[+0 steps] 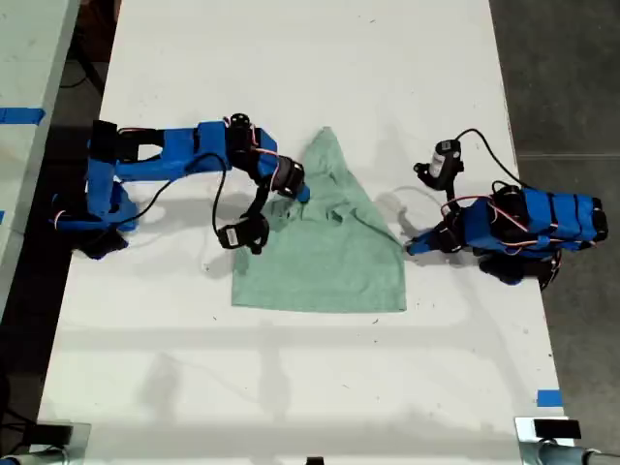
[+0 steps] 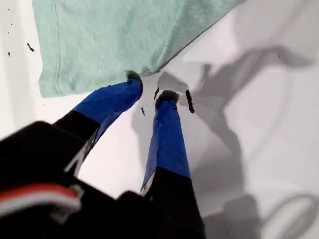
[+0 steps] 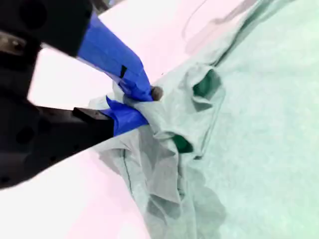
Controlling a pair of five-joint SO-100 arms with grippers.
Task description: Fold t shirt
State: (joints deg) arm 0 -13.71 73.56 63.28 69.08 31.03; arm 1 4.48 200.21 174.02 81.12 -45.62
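Note:
The pale mint-green t shirt (image 1: pixel 325 252) lies partly folded in the middle of the white table (image 1: pixel 291 58), coming to a point at its far end. My second gripper (image 1: pixel 294 186) reaches in from the exterior view's left and is shut on a bunched fold of the shirt near that point. The second wrist view shows the second gripper (image 3: pixel 146 105) pinching wrinkled cloth (image 3: pixel 249 124). My first gripper (image 1: pixel 411 248) sits low on the table at the shirt's edge on the exterior view's right. In the first wrist view the first gripper (image 2: pixel 149 87) is open, one fingertip (image 2: pixel 132 77) touching the shirt's hem (image 2: pixel 114 35).
Blue tape (image 1: pixel 548 397) marks the table near the exterior view's lower right corner, with a black device (image 1: pixel 547 427) below it. Cables loop by both arm bases. Another table with blue tape (image 1: pixel 19 114) stands at the exterior view's left edge. Dark floor lies at the right.

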